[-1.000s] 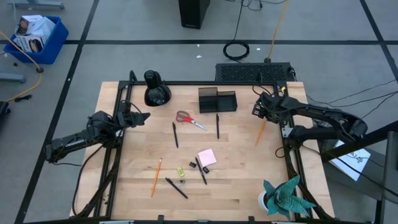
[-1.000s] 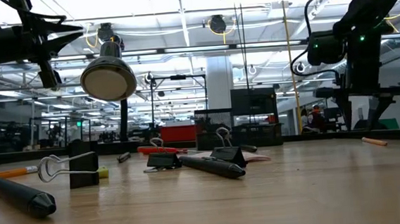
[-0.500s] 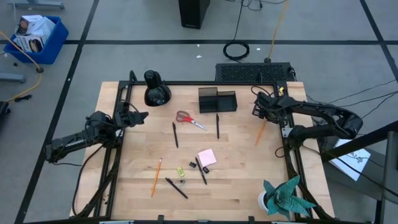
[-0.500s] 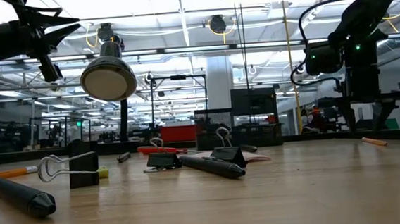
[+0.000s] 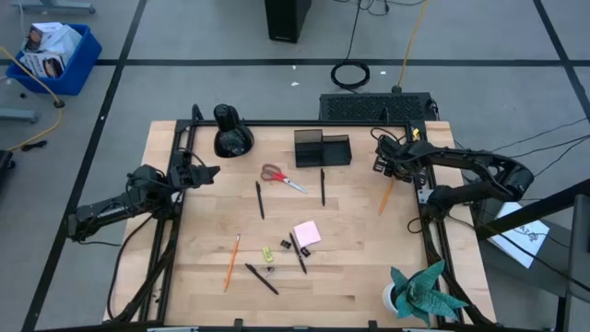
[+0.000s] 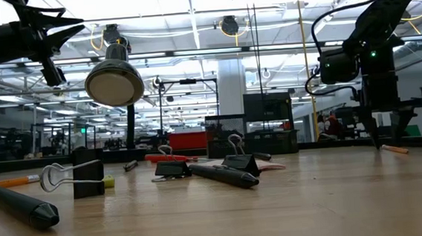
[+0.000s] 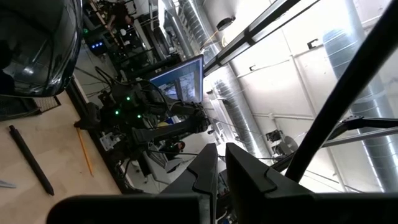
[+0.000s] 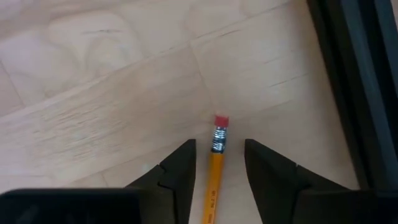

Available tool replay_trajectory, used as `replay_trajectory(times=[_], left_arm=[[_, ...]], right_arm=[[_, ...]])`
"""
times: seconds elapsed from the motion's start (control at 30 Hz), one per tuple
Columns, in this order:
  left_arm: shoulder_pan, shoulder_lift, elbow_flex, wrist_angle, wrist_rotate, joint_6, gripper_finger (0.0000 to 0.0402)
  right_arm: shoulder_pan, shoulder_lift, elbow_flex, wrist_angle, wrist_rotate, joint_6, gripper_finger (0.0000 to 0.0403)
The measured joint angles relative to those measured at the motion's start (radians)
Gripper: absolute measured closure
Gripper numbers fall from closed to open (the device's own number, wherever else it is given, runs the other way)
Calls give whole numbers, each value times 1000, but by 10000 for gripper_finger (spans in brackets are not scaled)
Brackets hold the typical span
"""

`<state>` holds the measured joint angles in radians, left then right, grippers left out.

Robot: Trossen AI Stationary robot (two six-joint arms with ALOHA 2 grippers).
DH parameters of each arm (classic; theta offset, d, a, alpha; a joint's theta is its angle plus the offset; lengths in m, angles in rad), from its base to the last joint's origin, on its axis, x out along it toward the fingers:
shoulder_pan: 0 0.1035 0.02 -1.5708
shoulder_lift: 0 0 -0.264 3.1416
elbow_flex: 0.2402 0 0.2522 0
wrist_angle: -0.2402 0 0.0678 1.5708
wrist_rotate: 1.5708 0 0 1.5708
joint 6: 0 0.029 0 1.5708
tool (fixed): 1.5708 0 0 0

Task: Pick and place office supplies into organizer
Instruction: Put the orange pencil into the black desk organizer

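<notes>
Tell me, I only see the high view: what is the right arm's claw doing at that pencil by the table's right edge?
Observer: In the right wrist view, the right gripper straddles the pencil just behind its red eraser.
Operator: Grabbed it?
Observer: Not yet. Bare wood shows between each finger and the pencil.
Operator: And the left claw?
Observer: In the left wrist view, the left gripper has its fingers nearly together with nothing between them.

Bright even overhead light across the wooden table [image 5: 350,267], soft faint shadows, ceiling strip lights [image 6: 190,30] glaring white in the low view, near pen [image 6: 20,207] blurred, left wrist view washed out, right wrist view sharp
</notes>
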<state>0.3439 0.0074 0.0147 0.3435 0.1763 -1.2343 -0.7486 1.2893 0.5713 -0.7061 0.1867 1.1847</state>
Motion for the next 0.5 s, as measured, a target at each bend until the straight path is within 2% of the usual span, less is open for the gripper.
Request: replay_trajectory(times=[0.5], left_arm=[[0, 0, 0, 0, 0, -6, 366]], right_arm=[[0, 9, -2, 13, 21, -31, 344]])
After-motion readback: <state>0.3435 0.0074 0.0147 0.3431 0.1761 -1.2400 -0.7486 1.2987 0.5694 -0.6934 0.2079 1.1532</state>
